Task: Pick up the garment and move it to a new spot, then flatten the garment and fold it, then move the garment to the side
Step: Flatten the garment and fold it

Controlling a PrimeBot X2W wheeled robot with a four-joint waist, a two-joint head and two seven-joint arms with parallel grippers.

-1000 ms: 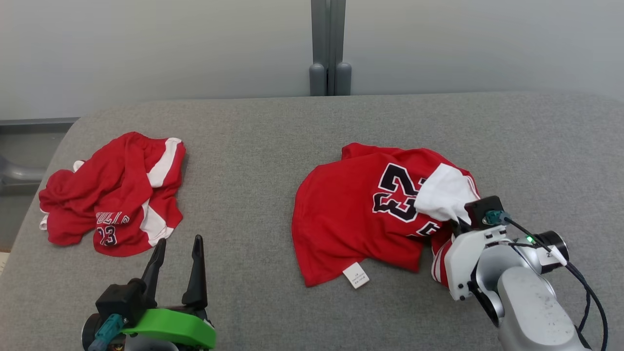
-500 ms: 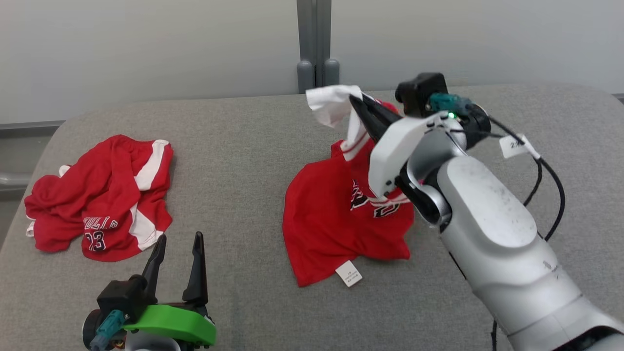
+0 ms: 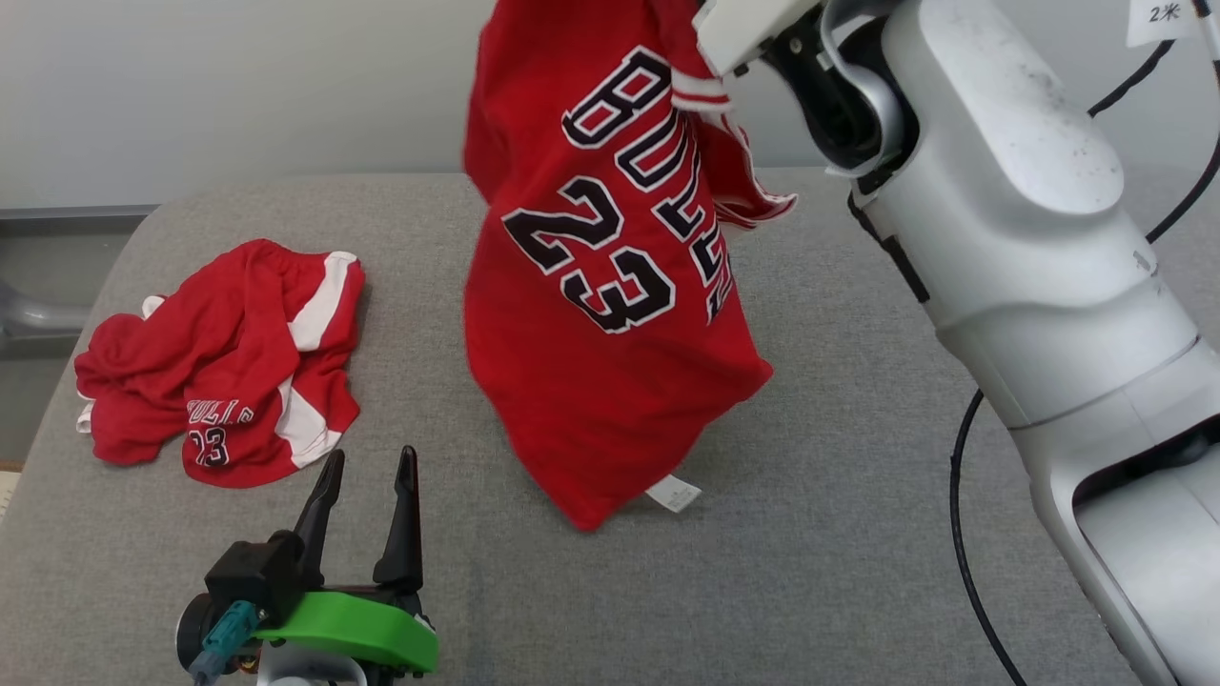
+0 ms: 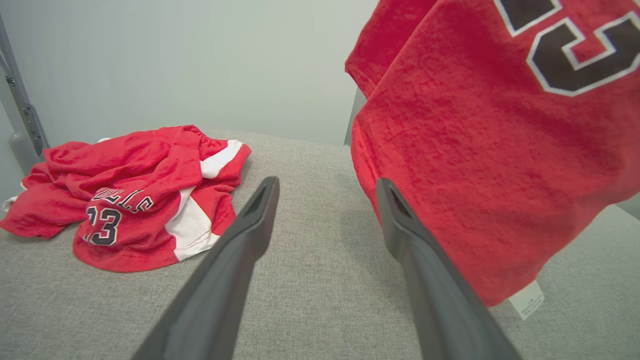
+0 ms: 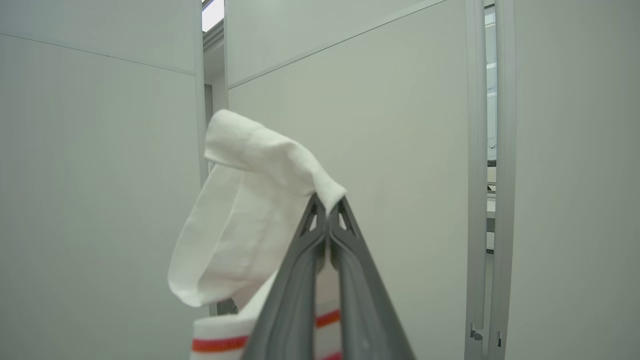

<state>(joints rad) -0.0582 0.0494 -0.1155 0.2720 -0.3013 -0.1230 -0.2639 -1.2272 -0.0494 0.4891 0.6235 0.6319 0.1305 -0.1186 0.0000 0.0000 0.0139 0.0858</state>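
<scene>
- Right end effector [image 5: 327,205]: fingers pressed together, clamped on the jersey [image 3: 610,314] by its white sleeve [image 5: 250,220]. The fingertips are cut off at the head view's top edge; the right wrist view shows the pinch.
- Red jersey, "BULLS 23": hangs over the desk [image 3: 858,534] middle, collar in view. Cannot tell whether its lowest corner touches.
- Care label [image 3: 673,494]: print unreadable.
- Left end effector [image 3: 371,453]: fingers apart, empty, just beside the hem in the left wrist view.
- Red shorts [image 3: 229,372]: crumpled at the desk's left, well apart.
</scene>
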